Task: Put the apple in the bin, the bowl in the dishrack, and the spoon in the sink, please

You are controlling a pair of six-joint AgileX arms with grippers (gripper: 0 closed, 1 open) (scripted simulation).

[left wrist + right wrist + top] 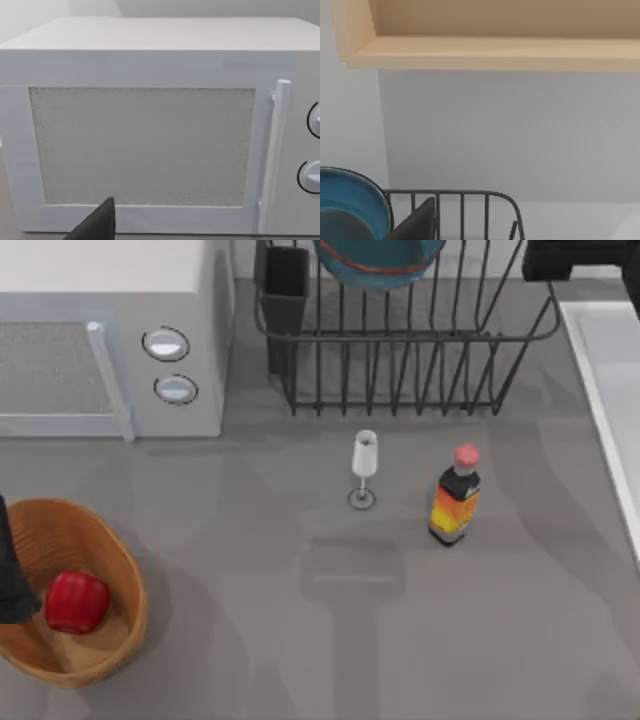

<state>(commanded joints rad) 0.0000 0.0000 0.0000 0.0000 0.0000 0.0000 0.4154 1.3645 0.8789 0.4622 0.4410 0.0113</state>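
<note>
The red apple (75,601) lies inside the orange-brown wicker bin (118,562) at the table's near left. My left gripper (12,585) is a dark shape at the left edge, over the bin's left rim. The blue bowl (380,265) with its reddish rim stands in the black wire dishrack (400,365) at the back, and the right wrist view has the bowl (350,207) beside the dishrack's bars (462,193). My right gripper (580,258) is at the back right, between dishrack and sink (612,370). The spoon is out of view.
A grey-white microwave (110,340) stands at the back left, and the left wrist view faces the microwave's door (142,145). A small white stemmed glass (364,468) and a dark bottle (455,500) with a red cap stand mid-table. A wooden shelf (485,50) hangs on the wall.
</note>
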